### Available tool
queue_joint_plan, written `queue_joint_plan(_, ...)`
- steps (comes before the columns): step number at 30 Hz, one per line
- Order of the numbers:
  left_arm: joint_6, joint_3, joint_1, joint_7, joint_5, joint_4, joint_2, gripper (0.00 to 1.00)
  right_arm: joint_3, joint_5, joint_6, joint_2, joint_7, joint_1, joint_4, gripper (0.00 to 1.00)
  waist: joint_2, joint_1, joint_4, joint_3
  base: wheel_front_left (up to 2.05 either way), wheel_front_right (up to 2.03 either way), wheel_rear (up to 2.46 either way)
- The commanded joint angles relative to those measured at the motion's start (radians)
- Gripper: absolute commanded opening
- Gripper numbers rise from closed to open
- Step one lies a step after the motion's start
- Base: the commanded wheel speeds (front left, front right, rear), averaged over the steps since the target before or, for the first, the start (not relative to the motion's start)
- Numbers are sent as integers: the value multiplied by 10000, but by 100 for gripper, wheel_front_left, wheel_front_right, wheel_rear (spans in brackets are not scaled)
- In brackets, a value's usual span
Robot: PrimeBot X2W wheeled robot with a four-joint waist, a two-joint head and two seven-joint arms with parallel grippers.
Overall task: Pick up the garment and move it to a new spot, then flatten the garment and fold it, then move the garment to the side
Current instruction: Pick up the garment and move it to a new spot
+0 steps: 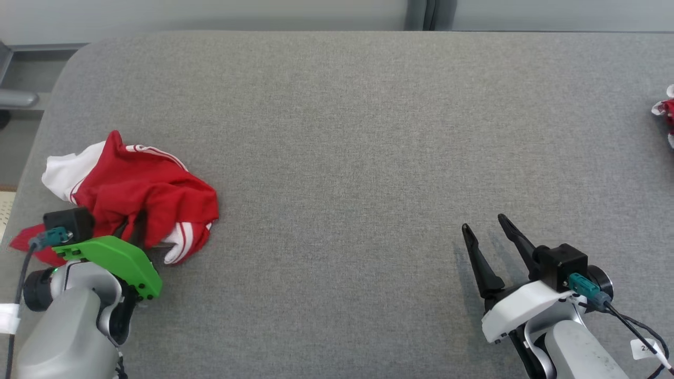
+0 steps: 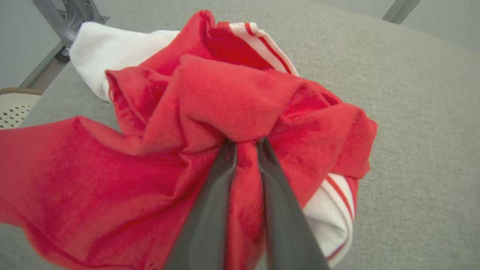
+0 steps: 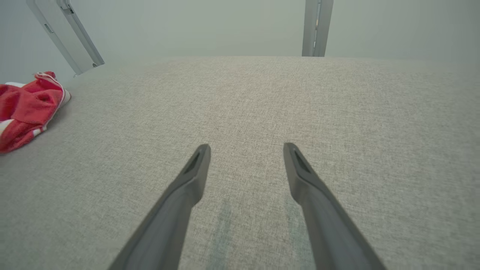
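Left pincer (image 2: 245,141): its two long dark fingers (image 2: 210,210) are pressed close together, pinching a fold of the crumpled red and white cloth garment (image 2: 225,93).
Left fingertips: hidden. They go in under a red bump of cloth, so how deep they reach is hard to tell.
Left wrist: its green plastic cover (image 1: 116,258) hides the near part of the heap in the head view.
Garment spot: it lies in a heap on the robot's left side of the soft grey cloth-covered table (image 1: 368,131), near the table's left edge.
Right pincer (image 1: 482,222): its fingers are spread wide with nothing between them, low over bare table and well apart from the garment. Whether they touch the table is not clear.
Far right edge: a small red and white thing (image 1: 666,113) is cut off by the picture edge. Too little shows to tell what it is.
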Motion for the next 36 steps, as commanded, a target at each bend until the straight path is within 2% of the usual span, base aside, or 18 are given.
queue_joint_plan(1,-32,-245,180,-123,-86,-257,-46,0,-14,67,-12,13,-27,163,61,100,0,0,-201,-348,0,0,0)
queue_joint_plan(10,-32,-1566,326,-779,-206,-1521,-305,0,-91,157,-12,237,-27,309,121,100,0,0,-988,-692,0,0,0)
queue_joint_plan(23,-29,-3414,-873,-1586,265,-2946,-1393,0,-200,256,-12,449,-27,432,239,100,0,0,-2925,-997,0,0,0)
queue_joint_plan(27,-29,-3968,-1023,-1642,370,-2885,-1646,0,-242,235,-12,481,-27,454,238,100,0,0,-3418,-927,0,0,0)
queue_joint_plan(31,-26,-4204,-788,-1691,360,-2142,-1831,0,-270,279,-12,518,-27,435,231,100,0,0,-3685,-862,0,0,0)
queue_joint_plan(32,-26,-4304,-660,-1698,358,-1907,-1887,3,-276,276,-12,523,-27,437,226,100,0,0,-3712,-859,0,0,0)
queue_joint_plan(33,-26,-4339,-570,-1705,295,-1701,-1925,40,-286,284,-12,521,-27,435,227,100,0,0,-3728,-864,0,0,0)
queue_joint_plan(34,-26,-4362,-512,-1711,305,-1451,-1913,96,-307,288,-12,521,-27,435,230,100,0,0,-3729,-876,0,0,0)
queue_joint_plan(36,-3,-4233,-343,-1713,246,-1010,-1891,100,-384,286,-12,530,-27,458,224,100,0,0,-3654,-932,0,0,0)
